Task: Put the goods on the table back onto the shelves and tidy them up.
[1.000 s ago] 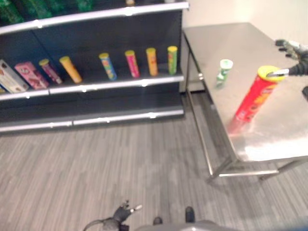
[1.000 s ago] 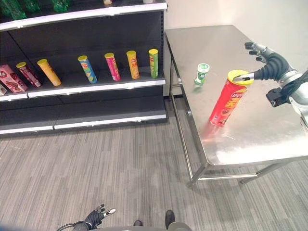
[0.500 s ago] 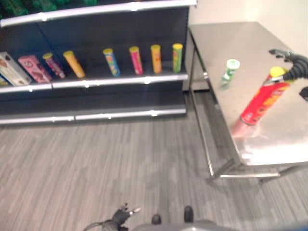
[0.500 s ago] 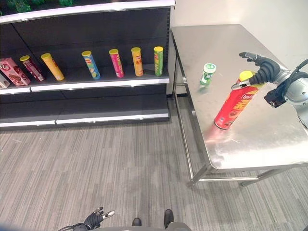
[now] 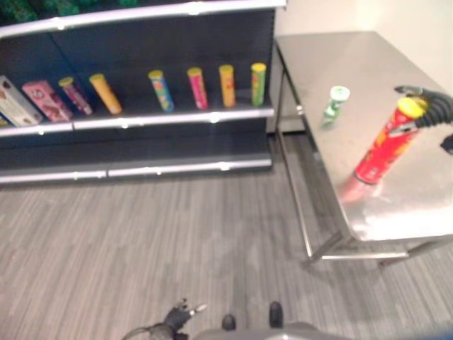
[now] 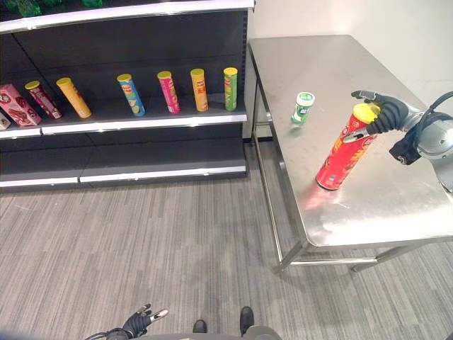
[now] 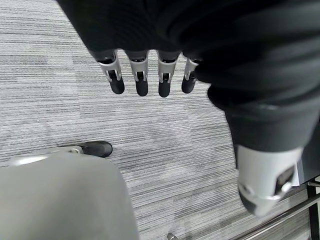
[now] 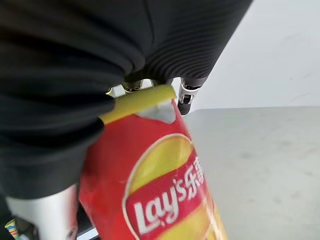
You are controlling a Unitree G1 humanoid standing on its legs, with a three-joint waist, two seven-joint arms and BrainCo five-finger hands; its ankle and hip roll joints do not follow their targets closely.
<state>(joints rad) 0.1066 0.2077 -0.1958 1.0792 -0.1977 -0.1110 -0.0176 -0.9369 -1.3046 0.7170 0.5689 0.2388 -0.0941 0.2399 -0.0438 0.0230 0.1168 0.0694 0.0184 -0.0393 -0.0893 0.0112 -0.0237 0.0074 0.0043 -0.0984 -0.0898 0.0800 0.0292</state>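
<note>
Shelving (image 6: 127,122) fills the left side, its lit middle shelf carrying a pink box (image 6: 15,104) and a white box (image 5: 14,106) at the far left, cut off by the frame edge. Next along stand a dark pink tube (image 6: 42,99) and an orange tube (image 6: 73,97), both leaning. Further right, spaced apart, are a blue tube (image 6: 130,94), a magenta tube (image 6: 168,91), a yellow-orange tube (image 6: 199,89) and a green tube (image 6: 230,88) at the shelf's right end. Green bottles (image 6: 18,6) on the top shelf are cropped and hard to make out.

Low in the middle, the left hand (image 6: 140,321) hangs over the grey floor (image 6: 177,241), fingers (image 7: 141,82) straight and relaxed, holding nothing. Wide open floor lies between shelving and table.

On the steel table (image 6: 396,205), a small green-and-white can (image 6: 302,108) stands near the left edge. Beside it, well apart, the red chip can (image 6: 345,147) leans with its yellow lid uppermost. The right hand (image 6: 386,111) is open around the can's top, thumb on one side and fingers on the other; the fingertips are mostly hidden behind the lid.
</note>
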